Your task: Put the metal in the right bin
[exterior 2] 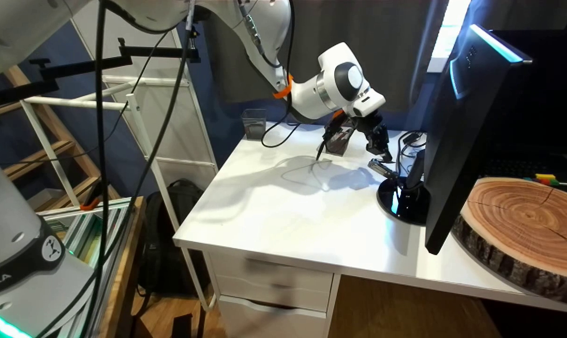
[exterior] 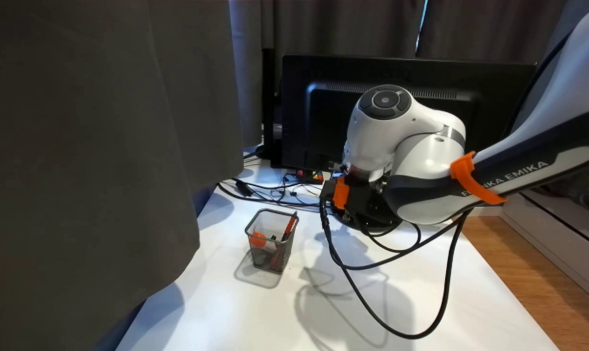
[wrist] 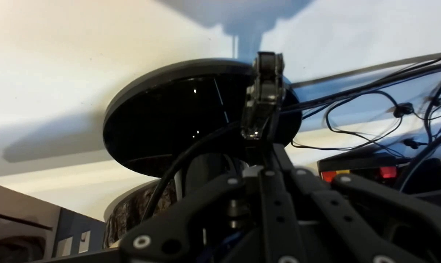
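Note:
The metal is a short, shiny, chain-like strip (wrist: 267, 89). It also shows in an exterior view (exterior 2: 380, 167), by the monitor's base. My gripper (wrist: 273, 146) has its fingertips close together, apparently shut on one end of the metal. The gripper tip also shows in an exterior view (exterior 2: 387, 157); in the opposite exterior view the fingertips are lost against dark things. The right bin, a square wire-mesh cup (exterior: 262, 258) with pens and an orange item inside, stands on the white table. It also shows in an exterior view (exterior 2: 337, 145), partly behind the gripper, away from the metal.
A black monitor (exterior 2: 471, 117) stands on a round black base (wrist: 151, 120) under the gripper. Loose cables (wrist: 352, 128) lie beside it. Another mesh cup (exterior 2: 254, 131) stands at the back corner. A wood slab (exterior 2: 523, 216) lies behind the monitor. A curtain (exterior: 104, 170) hangs beside the table.

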Robot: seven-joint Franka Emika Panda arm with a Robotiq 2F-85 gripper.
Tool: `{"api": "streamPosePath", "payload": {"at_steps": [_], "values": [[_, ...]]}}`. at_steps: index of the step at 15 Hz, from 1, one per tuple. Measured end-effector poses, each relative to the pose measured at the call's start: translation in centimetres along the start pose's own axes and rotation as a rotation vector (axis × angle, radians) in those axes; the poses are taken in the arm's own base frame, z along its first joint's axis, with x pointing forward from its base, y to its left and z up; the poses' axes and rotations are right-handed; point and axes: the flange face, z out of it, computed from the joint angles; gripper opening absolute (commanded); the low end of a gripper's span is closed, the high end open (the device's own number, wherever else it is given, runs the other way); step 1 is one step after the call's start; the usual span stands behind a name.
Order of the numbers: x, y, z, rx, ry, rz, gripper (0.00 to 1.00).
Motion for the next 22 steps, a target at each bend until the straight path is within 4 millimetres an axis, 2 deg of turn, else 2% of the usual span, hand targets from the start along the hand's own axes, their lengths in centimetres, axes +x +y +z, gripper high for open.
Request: {"api": "streamPosePath", "payload": {"at_steps": [8,9,10,12,20,22], "values": [[-1.0,1.5,2.4,-0.024,-0.089,-0.016,0.02],[-0.9,1.6,2.6,-0.025,-0.097,-0.016,0.27],[-0.8,1.6,2.6,-0.023,-0.102,-0.016,0.28],[-0.7,1.7,2.7,-0.022,-0.114,-0.013,0.40],[-0.3,1.5,2.9,0.050,-0.148,-0.037,0.96],[-0.5,1.1,2.6,0.088,-0.160,-0.056,1.00]]}}
